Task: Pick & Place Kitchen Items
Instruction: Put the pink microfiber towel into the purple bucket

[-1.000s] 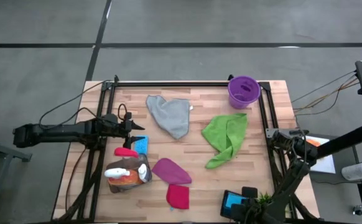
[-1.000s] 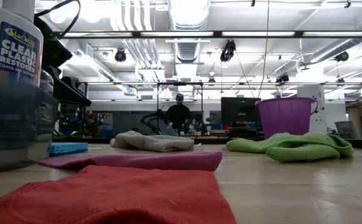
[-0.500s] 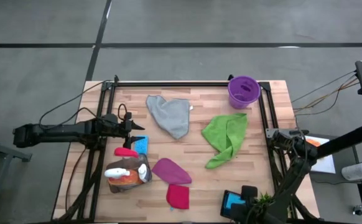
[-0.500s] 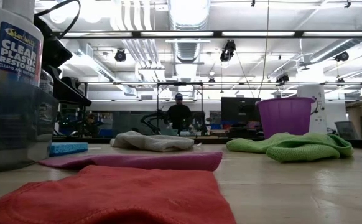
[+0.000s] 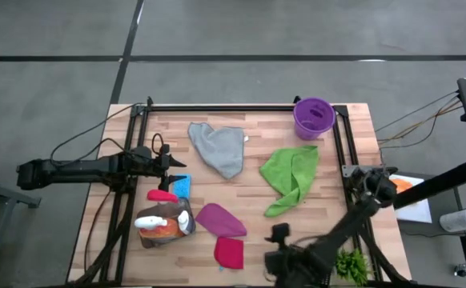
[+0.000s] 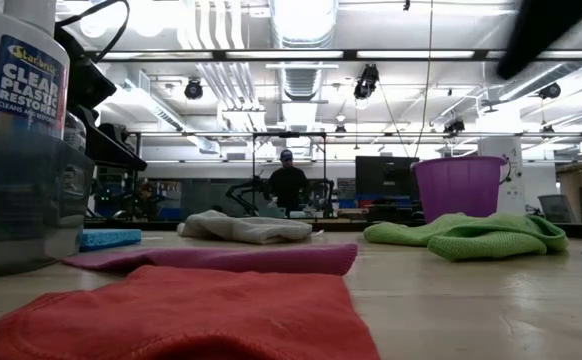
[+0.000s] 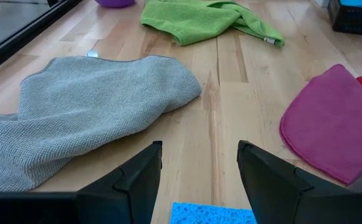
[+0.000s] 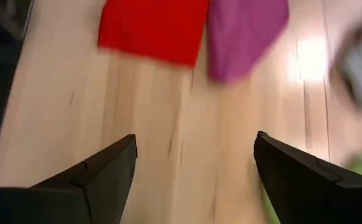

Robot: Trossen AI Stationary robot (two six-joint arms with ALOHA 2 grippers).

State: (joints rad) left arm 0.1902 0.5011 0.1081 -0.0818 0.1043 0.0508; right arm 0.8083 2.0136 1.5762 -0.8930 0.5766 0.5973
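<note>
Grey cloth [image 5: 219, 148], green cloth [image 5: 291, 178], magenta cloth [image 5: 221, 218] and red cloth [image 5: 229, 252] lie flat on the wooden table. A blue sponge [image 5: 182, 186] lies just under my left gripper [image 7: 198, 146], which is open at the table's left and touches nothing. Orange and clear spray bottles and a white bottle lie in a heap [image 5: 162, 224] at the near left. My right gripper [image 8: 194, 140] hangs open over bare wood near the front edge, right of the red cloth [image 8: 153, 28], with nothing between its fingers.
A purple bucket [image 5: 314, 117] stands at the far right corner. A small green plant [image 5: 351, 264] sits at the near right corner. A dark block topped in blue [image 7: 355, 12] shows beyond the magenta cloth. A black frame [image 5: 341, 152] borders the table.
My right gripper has swung from the near right corner toward the table's left along the front edge, turning as it went, and now points down at the wood beside the red cloth. The arm now covers the blue item it stood over. The plant shows more fully.
</note>
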